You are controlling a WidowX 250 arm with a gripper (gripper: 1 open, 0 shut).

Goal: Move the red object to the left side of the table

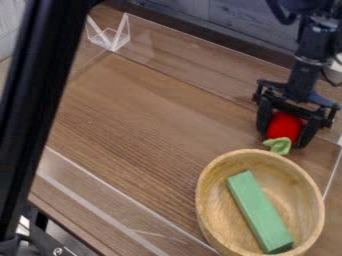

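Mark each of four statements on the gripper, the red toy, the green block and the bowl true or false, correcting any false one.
1. The green block lies inside the round wooden bowl. True.
2. The gripper is shut and well away from the red toy. False: it is open, its fingers down around the toy.
3. The red toy sits inside the bowl. False: it is outside, just beyond the bowl's far rim.
4. The toy's light green end points toward the bowl. True.
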